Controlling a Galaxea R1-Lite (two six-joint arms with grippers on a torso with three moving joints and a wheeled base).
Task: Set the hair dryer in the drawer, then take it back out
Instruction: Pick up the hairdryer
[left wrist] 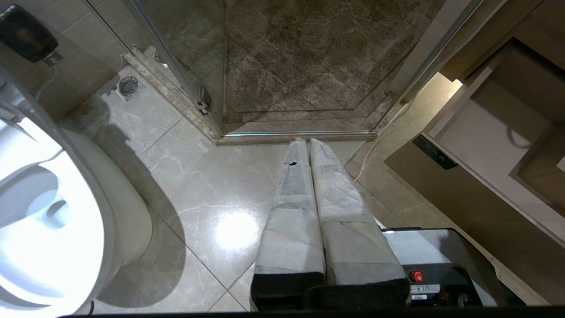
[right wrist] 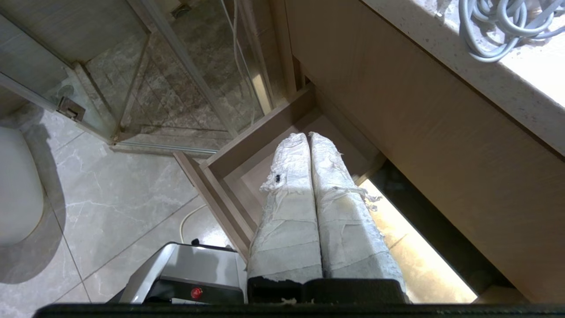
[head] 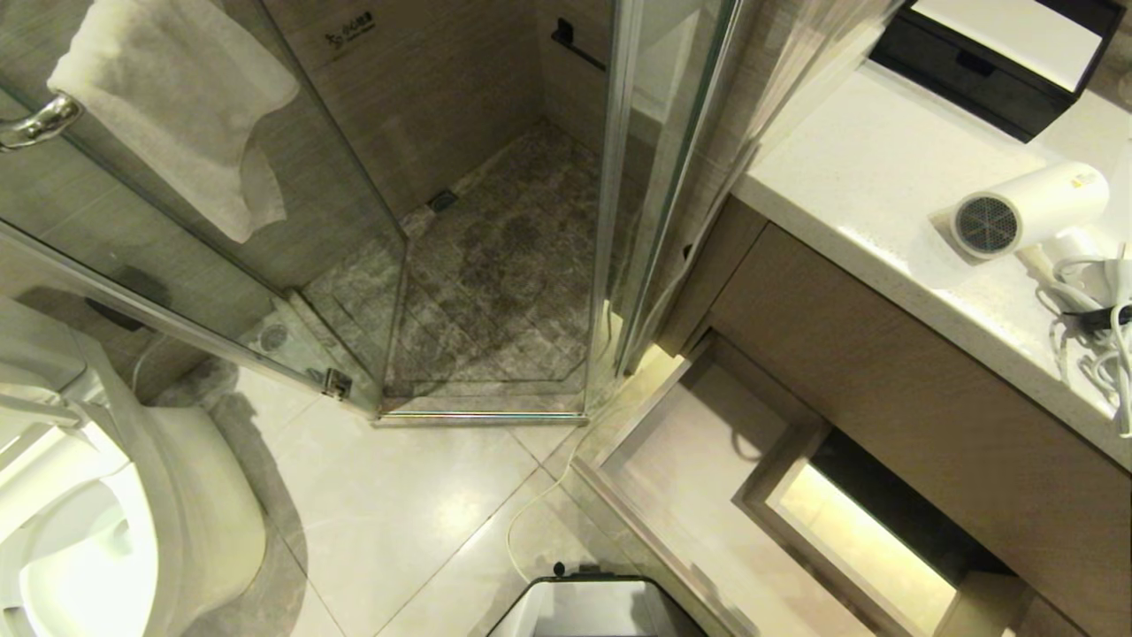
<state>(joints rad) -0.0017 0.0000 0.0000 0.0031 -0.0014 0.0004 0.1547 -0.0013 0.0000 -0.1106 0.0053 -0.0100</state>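
Head view: the hair dryer (head: pixel 1030 211) lies on its side on the white bench (head: pixel 867 168), its cord (head: pixel 1092 336) bundled beside it.
Drawer: the drawer (head: pixel 672 460) is pulled open below the bench; nothing visible lies in it.
Left gripper (left wrist: pixel 308 143): jaws together, above the floor tiles (left wrist: pixel 190 176), well apart from the hair dryer.
Right gripper (right wrist: pixel 307 138): jaws together, above the open drawer, holding nothing.
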